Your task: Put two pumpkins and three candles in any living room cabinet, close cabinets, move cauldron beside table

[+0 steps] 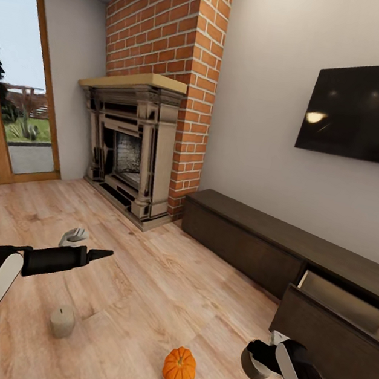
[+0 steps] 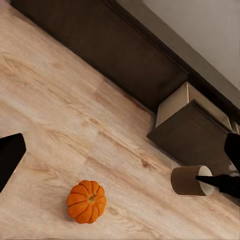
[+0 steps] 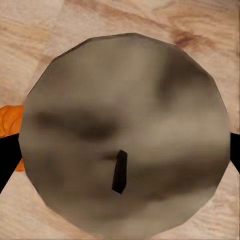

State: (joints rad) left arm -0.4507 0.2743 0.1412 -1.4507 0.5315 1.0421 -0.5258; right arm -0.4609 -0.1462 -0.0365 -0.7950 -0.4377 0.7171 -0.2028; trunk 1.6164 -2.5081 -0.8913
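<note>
You are holding a candle (image 3: 125, 135) in the right gripper (image 1: 269, 362), jaws clamped across its sides, with its wick end filling the right wrist view; the same candle (image 2: 192, 180) is showing in the left wrist view, lying sideways in the grip just in front of the open drawer (image 1: 343, 299) of the cabinet (image 1: 249, 236). Carry it over the drawer front and lower it into the pale interior before letting go, keeping the arm above the front panel's top edge. The drawer is standing pulled out at the cabinet's right end, so there is room above it but little beside it. The left gripper (image 1: 102, 255) is hovering over the floor well left of the cabinet; I cannot tell how its jaws are standing. A pumpkin (image 1: 179, 368) and a second candle (image 1: 62, 321) are waiting on open floor before the cabinet, clear of the fireplace (image 1: 131, 150).
</note>
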